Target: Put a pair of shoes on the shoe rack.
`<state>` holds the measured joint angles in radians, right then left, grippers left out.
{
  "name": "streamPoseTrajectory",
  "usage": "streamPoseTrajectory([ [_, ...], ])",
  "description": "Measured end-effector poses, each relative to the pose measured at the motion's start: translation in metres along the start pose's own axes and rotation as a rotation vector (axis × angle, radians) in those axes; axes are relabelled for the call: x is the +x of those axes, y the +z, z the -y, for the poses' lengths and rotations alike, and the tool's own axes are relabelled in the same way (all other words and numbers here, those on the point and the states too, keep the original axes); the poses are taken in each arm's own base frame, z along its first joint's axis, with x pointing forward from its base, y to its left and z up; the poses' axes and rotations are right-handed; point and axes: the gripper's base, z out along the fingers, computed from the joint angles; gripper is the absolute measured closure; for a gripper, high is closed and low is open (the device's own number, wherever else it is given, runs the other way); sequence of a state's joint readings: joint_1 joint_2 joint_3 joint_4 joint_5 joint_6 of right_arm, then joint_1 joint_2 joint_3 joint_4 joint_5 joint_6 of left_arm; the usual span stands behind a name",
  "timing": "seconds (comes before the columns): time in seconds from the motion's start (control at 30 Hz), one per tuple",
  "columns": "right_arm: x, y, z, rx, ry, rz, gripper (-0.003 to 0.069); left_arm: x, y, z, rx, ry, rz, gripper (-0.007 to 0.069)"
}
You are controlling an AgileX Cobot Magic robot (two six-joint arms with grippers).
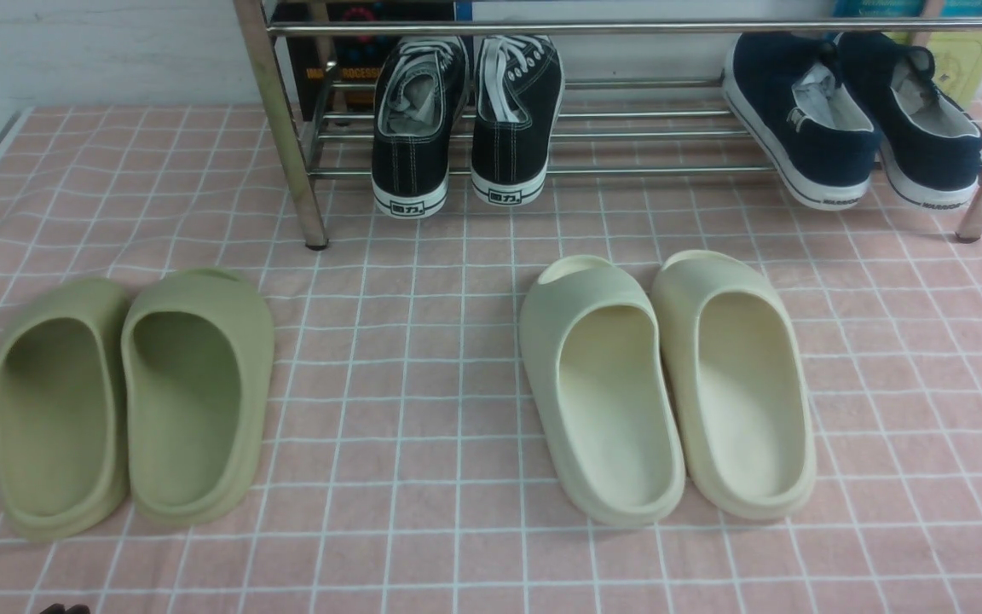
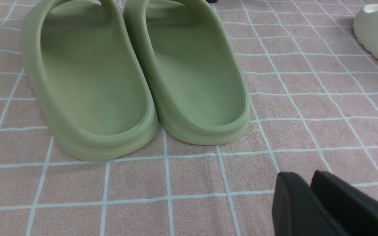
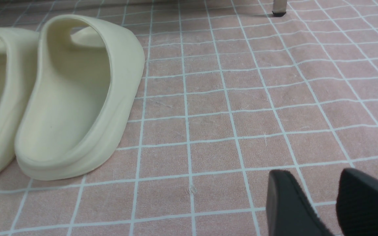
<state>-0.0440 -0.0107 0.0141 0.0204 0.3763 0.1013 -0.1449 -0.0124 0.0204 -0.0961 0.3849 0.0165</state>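
Observation:
The pair of shoes, two black canvas sneakers (image 1: pixel 465 124) with white laces and soles, stands side by side on the lower rods of the chrome shoe rack (image 1: pixel 286 145), heels toward me. My left gripper (image 2: pixel 307 178) hovers low over the pink checked cloth, just short of the green slides' heels; its jaws are only a sliver apart and hold nothing. My right gripper (image 3: pixel 315 177) is open and empty over bare cloth, beside the cream slides. Only a dark tip of the left gripper (image 1: pixel 65 609) shows in the front view.
Green slides (image 1: pixel 133 401) lie at the front left and cream slides (image 1: pixel 670 384) at the front middle. Navy slip-on shoes (image 1: pixel 849 111) sit on the rack's right end. A rack foot (image 3: pixel 278 9) stands on the cloth far ahead of the right gripper.

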Motion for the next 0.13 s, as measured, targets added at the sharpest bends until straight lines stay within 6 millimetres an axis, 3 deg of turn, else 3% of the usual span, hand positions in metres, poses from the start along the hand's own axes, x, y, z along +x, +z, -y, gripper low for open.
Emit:
streamPoseTrajectory([
  [0.13, 0.0, 0.0, 0.0, 0.0, 0.0, 0.0, 0.0419, 0.0, 0.0, 0.0, 0.0, -0.001, 0.0, 0.0511],
])
